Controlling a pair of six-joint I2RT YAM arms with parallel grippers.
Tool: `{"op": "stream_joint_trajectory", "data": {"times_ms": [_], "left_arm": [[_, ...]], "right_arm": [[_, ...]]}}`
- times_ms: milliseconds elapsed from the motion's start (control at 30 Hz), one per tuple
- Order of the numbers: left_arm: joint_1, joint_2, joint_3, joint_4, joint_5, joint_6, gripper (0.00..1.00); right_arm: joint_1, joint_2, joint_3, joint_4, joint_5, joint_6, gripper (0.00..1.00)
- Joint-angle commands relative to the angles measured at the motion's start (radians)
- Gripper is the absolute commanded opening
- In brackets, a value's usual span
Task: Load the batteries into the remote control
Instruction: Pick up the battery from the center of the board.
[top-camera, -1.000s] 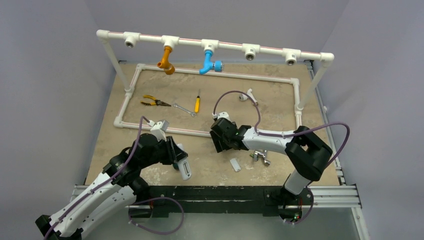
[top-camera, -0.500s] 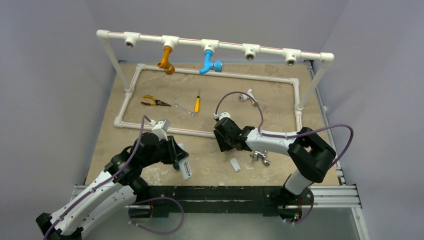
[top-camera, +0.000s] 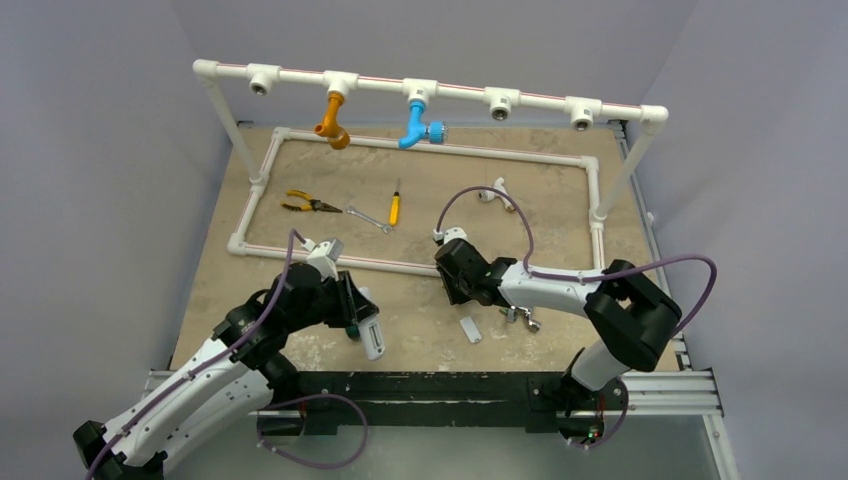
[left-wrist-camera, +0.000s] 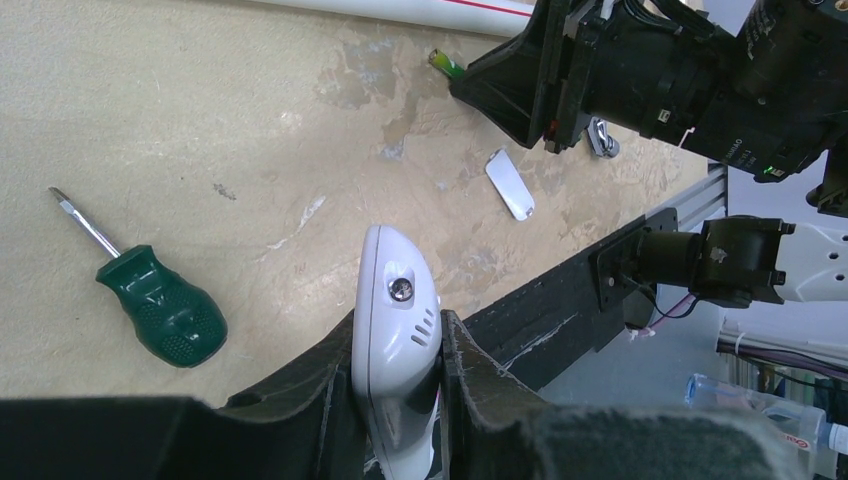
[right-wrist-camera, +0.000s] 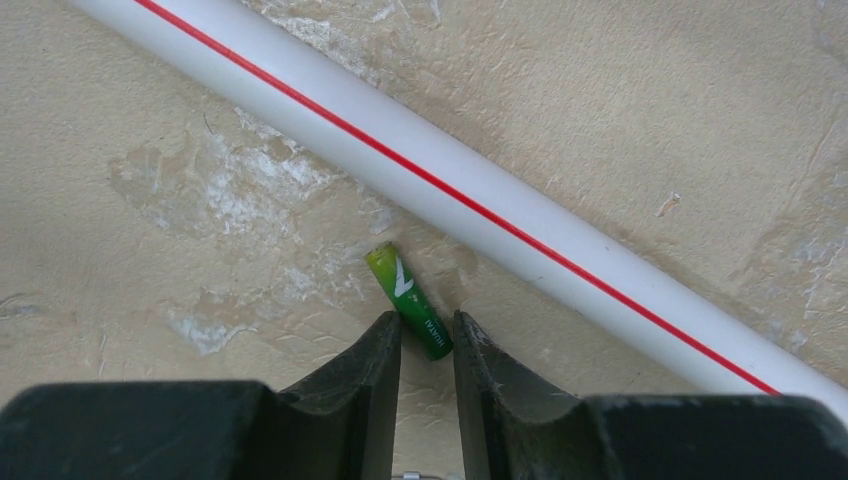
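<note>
My left gripper (left-wrist-camera: 395, 345) is shut on the white remote control (left-wrist-camera: 397, 300) and holds it edge-on above the table near the front edge; both also show in the top view, the remote (top-camera: 371, 338) sticking out below the gripper (top-camera: 360, 320). One green battery (right-wrist-camera: 405, 290) lies slanted beside a white pipe (right-wrist-camera: 480, 200). My right gripper (right-wrist-camera: 427, 335) is down at the table, its jaws narrowed on the battery's near end. The left wrist view shows the battery (left-wrist-camera: 443, 66) at that gripper's tip. In the top view the right gripper (top-camera: 452, 285) hides it. No other battery shows.
A dark-green-handled screwdriver (left-wrist-camera: 160, 310) lies left of the remote. A small white cover plate (top-camera: 470, 329) and a metal fitting (top-camera: 520, 316) lie under the right arm. Pliers (top-camera: 305, 204), a wrench (top-camera: 368, 219) and a yellow screwdriver (top-camera: 394, 208) lie inside the pipe frame (top-camera: 595, 190).
My right gripper and forearm have shifted slightly to the right along the pipe. My left gripper has barely moved, still holding the remote.
</note>
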Motion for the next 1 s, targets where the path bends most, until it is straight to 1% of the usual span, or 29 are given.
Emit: {"op": "stream_joint_trajectory", "data": {"times_ms": [0,233,433,533,700,800,867,967], "left_arm": [[0.004,-0.003,0.032,0.046,0.017,0.005,0.0],[0.004,-0.009,0.031,0.037,0.013,0.004,0.0],[0.004,-0.002,0.034,0.044,0.018,0.005,0.0],[0.004,0.002,0.033,0.051,0.02,-0.002,0.0],[0.004,-0.002,0.031,0.068,0.03,-0.003,0.0],[0.004,-0.01,0.025,0.087,0.035,0.006,0.0],[0.007,-0.018,0.033,0.094,0.034,0.027,0.0],[0.025,-0.047,0.049,0.108,0.028,0.049,0.0]], "right_arm": [[0.002,0.054,-0.042,-0.051,-0.101,0.021,0.22],[0.003,0.055,-0.053,-0.052,-0.098,0.024,0.14],[0.003,0.005,-0.075,-0.064,-0.072,0.045,0.0],[0.003,-0.048,-0.083,-0.061,-0.075,0.035,0.0],[0.005,-0.188,-0.097,-0.079,-0.07,0.019,0.0],[0.011,-0.292,-0.122,-0.06,-0.067,0.009,0.0],[0.02,-0.383,-0.147,-0.028,-0.054,0.001,0.0],[0.043,-0.533,-0.207,0.078,-0.053,-0.012,0.0]]}}
